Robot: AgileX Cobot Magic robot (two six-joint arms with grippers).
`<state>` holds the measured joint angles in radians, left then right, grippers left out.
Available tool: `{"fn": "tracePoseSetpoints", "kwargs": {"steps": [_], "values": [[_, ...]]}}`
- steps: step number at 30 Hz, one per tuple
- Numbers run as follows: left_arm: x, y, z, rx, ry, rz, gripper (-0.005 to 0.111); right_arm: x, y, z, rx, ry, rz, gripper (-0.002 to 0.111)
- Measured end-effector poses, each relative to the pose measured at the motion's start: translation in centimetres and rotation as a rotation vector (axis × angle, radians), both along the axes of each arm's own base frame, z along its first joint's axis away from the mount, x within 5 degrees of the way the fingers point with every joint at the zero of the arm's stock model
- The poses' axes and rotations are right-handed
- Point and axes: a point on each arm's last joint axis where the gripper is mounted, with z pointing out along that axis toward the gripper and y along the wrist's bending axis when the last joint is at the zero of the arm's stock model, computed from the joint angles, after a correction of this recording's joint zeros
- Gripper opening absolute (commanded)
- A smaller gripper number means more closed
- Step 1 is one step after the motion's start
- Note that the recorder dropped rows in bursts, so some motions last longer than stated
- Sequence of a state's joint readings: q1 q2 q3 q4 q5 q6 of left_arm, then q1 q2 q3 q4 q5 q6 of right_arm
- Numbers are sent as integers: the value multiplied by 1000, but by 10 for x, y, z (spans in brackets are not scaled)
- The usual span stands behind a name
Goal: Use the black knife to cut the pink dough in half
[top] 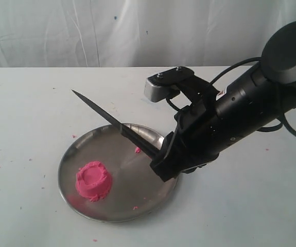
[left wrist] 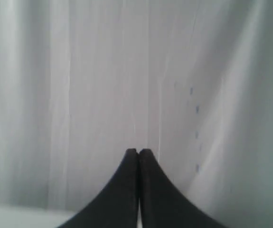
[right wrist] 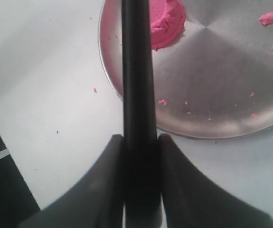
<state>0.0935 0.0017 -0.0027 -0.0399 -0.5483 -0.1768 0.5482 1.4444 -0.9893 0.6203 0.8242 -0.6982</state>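
Knife held raised above the plate, dough uncut.

The black knife is seen clamped between the right gripper in its wrist view and the exterior view. The left gripper is pressed together, empty, facing a curtain. Beyond, the pink dough sits whole near the steel plate rim.

Bright pink dough, seemingly all-black knife

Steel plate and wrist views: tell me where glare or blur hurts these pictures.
Exterior view: the plate shows soft sheen, the dough stays clear. Right wrist view: the knife in the right hand is close and blurred, the plate rim glares. Left wrist view: the shut left hand and the curtain look soft.
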Motion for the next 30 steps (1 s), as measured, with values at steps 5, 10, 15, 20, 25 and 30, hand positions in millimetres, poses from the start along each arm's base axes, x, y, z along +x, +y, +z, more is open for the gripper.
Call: {"fn": "tracePoseSetpoints", "kwargs": {"steps": [5, 10, 15, 20, 25, 30], "values": [[-19, 3, 33, 0, -338, 35, 0, 0, 0, 0, 1, -3, -2, 0], [-38, 2, 79, -8, -479, 31, 0, 1, 0, 0, 2, -9, -7, 0], [-35, -10, 119, 216, -314, 41, 0, 6, 4, -12, -12, 28, -11, 0], [20, -8, 113, 327, -18, 37, 0, 11, 8, -27, -24, 94, -17, 0], [85, -1, 75, 293, 366, -19, 0, 12, 9, -31, -37, 103, -9, 0], [133, -9, 23, 293, 704, -130, 0, 14, 4, -34, -94, 79, -21, 0]]}}
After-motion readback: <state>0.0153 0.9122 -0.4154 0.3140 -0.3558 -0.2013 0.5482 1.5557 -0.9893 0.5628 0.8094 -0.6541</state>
